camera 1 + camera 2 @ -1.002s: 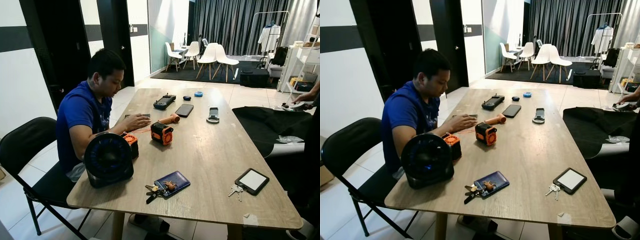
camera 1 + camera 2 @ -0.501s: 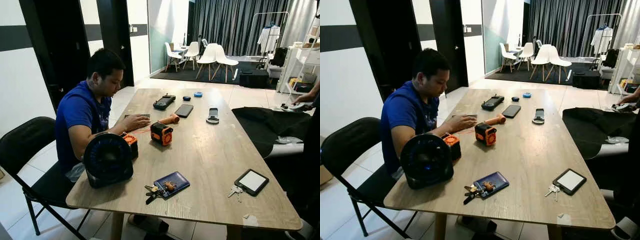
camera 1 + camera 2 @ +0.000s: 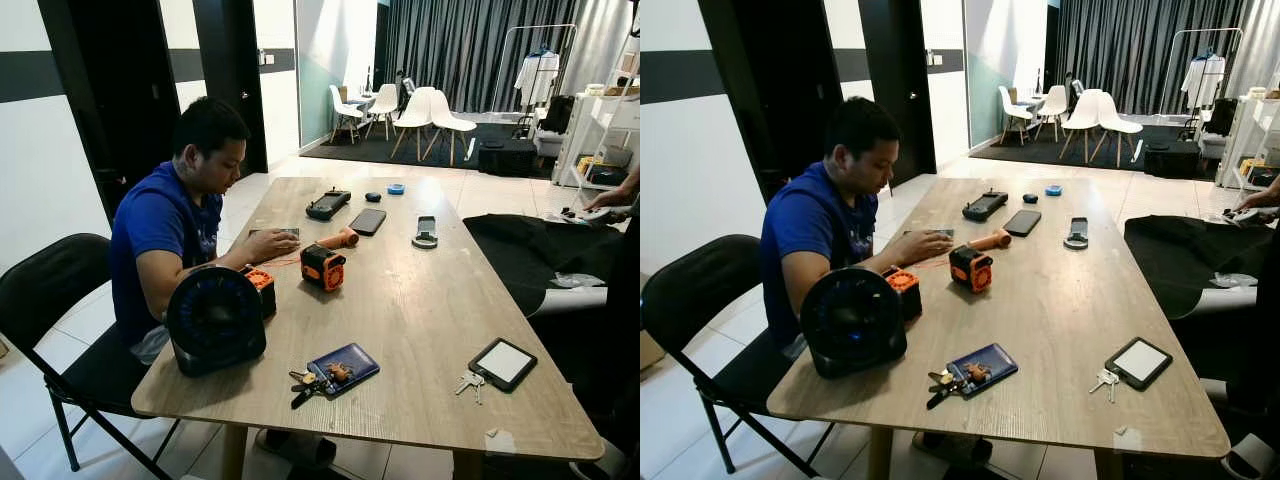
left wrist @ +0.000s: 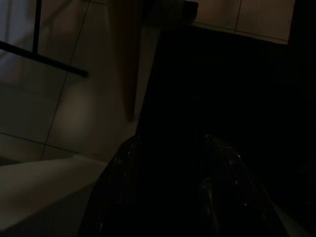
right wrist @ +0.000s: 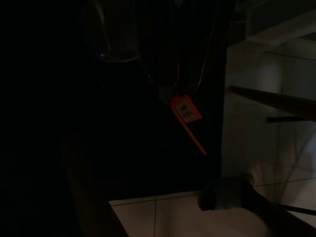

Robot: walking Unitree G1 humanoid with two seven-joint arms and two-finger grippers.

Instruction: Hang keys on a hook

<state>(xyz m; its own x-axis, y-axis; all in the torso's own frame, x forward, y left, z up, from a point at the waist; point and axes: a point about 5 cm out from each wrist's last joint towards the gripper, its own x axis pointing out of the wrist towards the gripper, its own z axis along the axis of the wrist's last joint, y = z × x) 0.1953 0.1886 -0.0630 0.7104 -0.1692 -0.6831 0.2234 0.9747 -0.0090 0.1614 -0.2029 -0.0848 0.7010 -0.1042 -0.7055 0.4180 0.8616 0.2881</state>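
keys: two sets on the wooden table (image 3: 420, 310). small silver keys (image 3: 469, 381) lie touching the near-left corner of the white tablet (image 3: 504, 362), toward the robot's right side, so the right arm looks nearer. a bigger key bunch (image 3: 306, 383) sits against the blue card holder (image 3: 344, 368), nearer the left arm. no hook visible. wrist views add what the head views lack: dimly lit pale floor tiles, an orange tag (image 5: 185, 111) by the right arm. both arms hang below the table edge; can't tell either claw's state. person (image 3: 180, 220) seated at left.

Silver keys (image 3: 470, 381) on a pale wood-grain table (image 3: 420, 300).
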